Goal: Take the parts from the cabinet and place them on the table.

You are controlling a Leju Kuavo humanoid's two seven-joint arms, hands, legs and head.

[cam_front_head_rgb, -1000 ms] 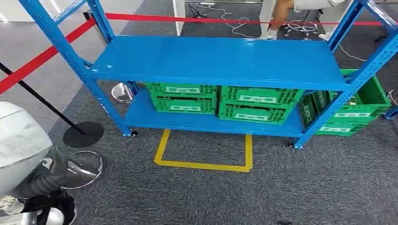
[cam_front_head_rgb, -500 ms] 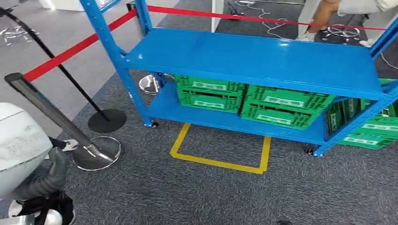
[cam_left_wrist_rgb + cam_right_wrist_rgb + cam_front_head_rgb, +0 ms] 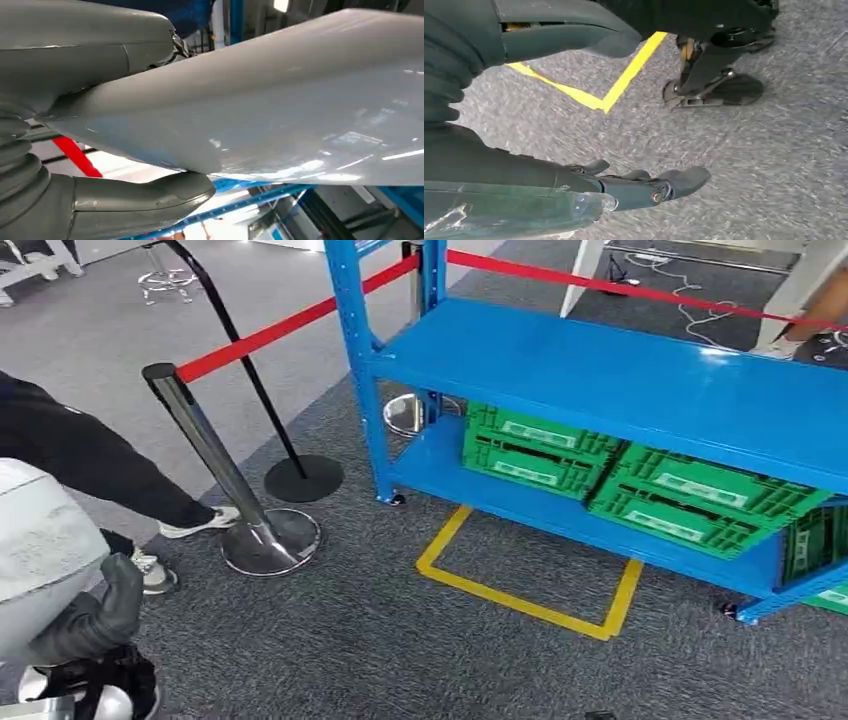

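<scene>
My left hand [image 3: 95,622] grips a large smooth white part [image 3: 40,560] at the lower left of the head view. In the left wrist view the thumb and fingers [image 3: 130,197] clamp the white part [image 3: 280,100] from both sides. The blue cabinet [image 3: 600,370] stands ahead to the right, its upper shelf bare. Green crates [image 3: 540,450] sit on its lower shelf. My right hand [image 3: 644,185] hangs over the grey carpet with its fingers stretched out, holding nothing.
A chrome stanchion [image 3: 215,480] with a red belt [image 3: 290,325] stands left of the cabinet, a black-based post [image 3: 303,478] behind it. A person's dark-trousered leg [image 3: 80,460] is close on my left. Yellow floor tape [image 3: 530,590] marks a square before the cabinet.
The camera has swung left, so the cabinet now sits further right in the picture. A person's leg has come into view. The white part stays in my left hand.
</scene>
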